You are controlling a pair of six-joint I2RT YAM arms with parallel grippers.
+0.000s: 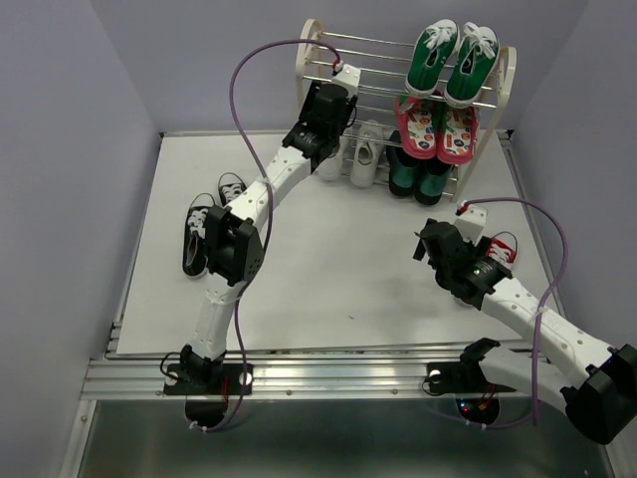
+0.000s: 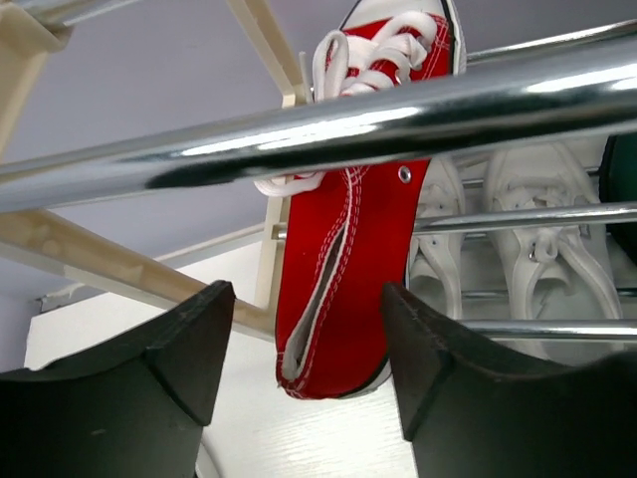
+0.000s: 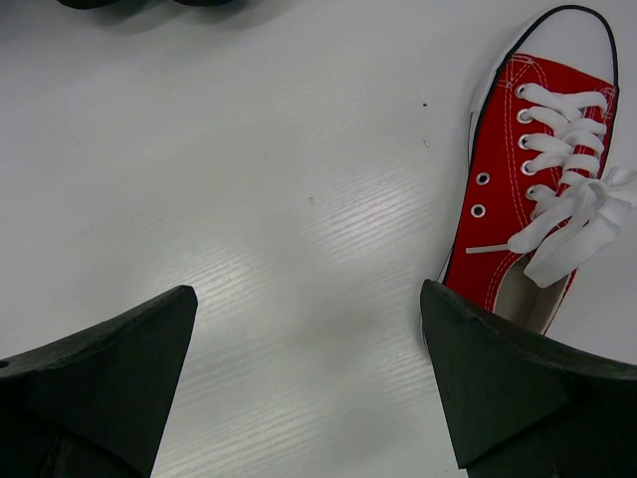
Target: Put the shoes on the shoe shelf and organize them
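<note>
A red sneaker hangs heel-down on the rods of the shoe shelf, between the fingers of my left gripper. That gripper is open, with a clear gap on the left side. The pair of white sneakers stands on the bottom tier. The other red sneaker lies on the table just right of my open, empty right gripper. A pair of black sneakers sits on the table at the left. In the top view my left arm hides the shelved red shoe.
Green sneakers fill the top tier's right half, with pink patterned shoes below them and dark green boots at the bottom right. The shelf's arched side frame stands beside my left wrist.
</note>
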